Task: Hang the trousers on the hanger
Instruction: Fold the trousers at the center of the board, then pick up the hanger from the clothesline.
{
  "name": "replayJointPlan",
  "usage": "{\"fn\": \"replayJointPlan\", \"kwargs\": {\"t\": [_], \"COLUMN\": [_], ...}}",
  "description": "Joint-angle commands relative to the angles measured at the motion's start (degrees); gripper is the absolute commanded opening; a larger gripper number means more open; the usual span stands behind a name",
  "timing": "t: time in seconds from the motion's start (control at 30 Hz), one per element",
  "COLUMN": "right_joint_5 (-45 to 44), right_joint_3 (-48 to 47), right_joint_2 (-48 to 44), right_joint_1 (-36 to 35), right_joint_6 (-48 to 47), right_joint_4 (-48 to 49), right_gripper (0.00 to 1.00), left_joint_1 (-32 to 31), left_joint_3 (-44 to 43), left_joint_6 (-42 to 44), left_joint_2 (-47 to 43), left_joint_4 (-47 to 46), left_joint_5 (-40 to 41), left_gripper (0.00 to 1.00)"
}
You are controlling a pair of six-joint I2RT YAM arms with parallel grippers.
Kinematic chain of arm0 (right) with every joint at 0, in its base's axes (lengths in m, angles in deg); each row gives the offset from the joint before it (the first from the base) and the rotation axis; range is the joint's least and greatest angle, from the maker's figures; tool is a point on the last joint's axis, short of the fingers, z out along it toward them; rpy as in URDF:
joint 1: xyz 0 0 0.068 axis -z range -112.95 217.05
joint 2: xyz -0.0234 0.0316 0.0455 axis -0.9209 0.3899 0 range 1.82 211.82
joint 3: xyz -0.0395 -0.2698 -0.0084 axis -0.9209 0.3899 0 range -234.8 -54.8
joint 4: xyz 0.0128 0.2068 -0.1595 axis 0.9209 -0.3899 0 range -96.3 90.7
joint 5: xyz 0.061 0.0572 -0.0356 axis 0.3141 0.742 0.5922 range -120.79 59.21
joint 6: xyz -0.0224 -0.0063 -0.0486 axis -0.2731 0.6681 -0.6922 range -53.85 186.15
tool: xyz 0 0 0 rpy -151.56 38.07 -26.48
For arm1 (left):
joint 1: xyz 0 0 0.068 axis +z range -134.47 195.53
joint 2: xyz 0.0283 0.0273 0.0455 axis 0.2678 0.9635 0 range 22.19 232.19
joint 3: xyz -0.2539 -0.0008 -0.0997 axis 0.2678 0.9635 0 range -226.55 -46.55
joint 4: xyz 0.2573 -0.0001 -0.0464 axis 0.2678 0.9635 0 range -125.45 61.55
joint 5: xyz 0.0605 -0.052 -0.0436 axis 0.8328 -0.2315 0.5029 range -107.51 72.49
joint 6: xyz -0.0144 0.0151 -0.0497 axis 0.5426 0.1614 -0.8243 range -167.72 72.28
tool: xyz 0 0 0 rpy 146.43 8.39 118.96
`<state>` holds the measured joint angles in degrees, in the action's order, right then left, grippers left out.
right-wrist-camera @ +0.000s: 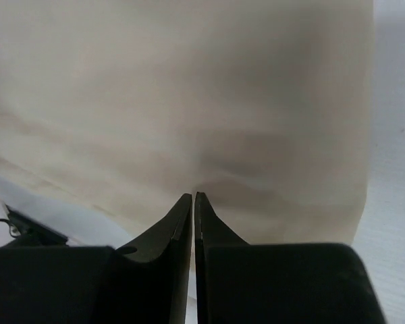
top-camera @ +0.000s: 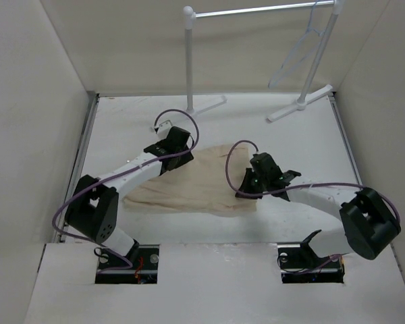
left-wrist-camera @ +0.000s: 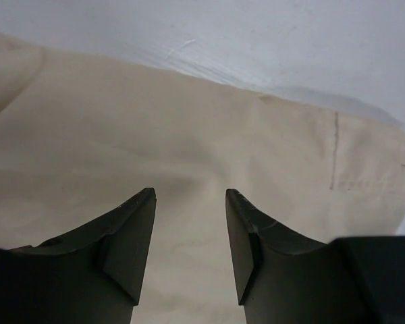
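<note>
- Right gripper (right-wrist-camera: 193, 196): jaws pressed together, tips at a pucker in the trousers (top-camera: 202, 182); whether cloth is pinched between them, I cannot tell.
- Left gripper (left-wrist-camera: 190, 194): jaws apart, cloth under and ahead of them.
- Trousers lie folded flat, long axis left to right, reaching from one gripper to the other.
- White table (top-camera: 304, 142) beneath; far beyond the jaws, a rack (top-camera: 189, 61) carries the hanger (top-camera: 295, 57) on its rail.

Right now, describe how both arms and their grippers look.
The left arm and right arm have white links joined by bulky black joint housings. A purple cable loops loosely along each. The left gripper and right gripper each end in two dark matte fingers, curved and tapering towards the tips.
</note>
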<state>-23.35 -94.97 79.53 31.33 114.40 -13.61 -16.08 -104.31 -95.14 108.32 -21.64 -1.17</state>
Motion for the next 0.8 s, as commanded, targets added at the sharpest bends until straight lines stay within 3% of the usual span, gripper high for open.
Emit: {"fn": "replayJointPlan", "kwargs": {"t": [0.0,0.1,0.27,0.37,0.43,0.47,0.53,0.6,0.7,0.77], "right_joint_5": [3.8,3.8,4.0,5.1,5.7,5.7,5.4,4.9,3.1,2.9], "right_joint_3": [4.9,5.2,-4.0,-11.0,-16.1,-18.7,-24.5,-30.0,-38.9,-45.8], "right_joint_2": [2.1,2.3,-6.2,-10.3,-11.6,-11.6,-9.9,-7.2,-1.1,4.8], "right_joint_1": [-0.3,-0.3,0.3,3.1,7.1,9.7,15.4,20.7,27.7,30.6], "right_joint_6": [2.6,2.1,-1.7,-5.1,-7.2,-8.0,-8.5,-8.5,-8.4,-10.1], "right_joint_4": [6.3,5.5,-0.4,-3.3,-3.9,-3.7,-3.4,-3.2,-2.3,-1.9], "right_gripper": [0.11,0.17,0.62,0.69,0.63,0.54,0.24,0.13,0.16,0.33], "left_joint_1": [1.1,2.2,3.9,4.8,5.1,5.2,5.1,4.7,4.1,3.9], "left_joint_3": [0.1,0.1,-2.3,-3.6,-4.4,-4.9,-6.0,-7.3,-8.6,-9.0], "left_joint_6": [-1.4,-1.3,-0.5,0.2,0.7,1.0,1.6,2.0,2.8,2.9], "left_joint_2": [1.7,1.5,-0.3,-1.1,-1.0,-0.6,0.2,0.8,1.8,2.5], "left_joint_4": [0.2,0.1,0.5,0.3,-0.1,-0.3,-0.8,-1.1,-0.9,-1.1], "left_joint_5": [0.3,0.2,0.2,-0.3,-1.4,-2.2,-3.9,-5.3,-6.4,-7.8], "left_gripper": [0.43,0.44,0.49,0.50,0.47,0.44,0.29,0.15,0.12,0.13]}}
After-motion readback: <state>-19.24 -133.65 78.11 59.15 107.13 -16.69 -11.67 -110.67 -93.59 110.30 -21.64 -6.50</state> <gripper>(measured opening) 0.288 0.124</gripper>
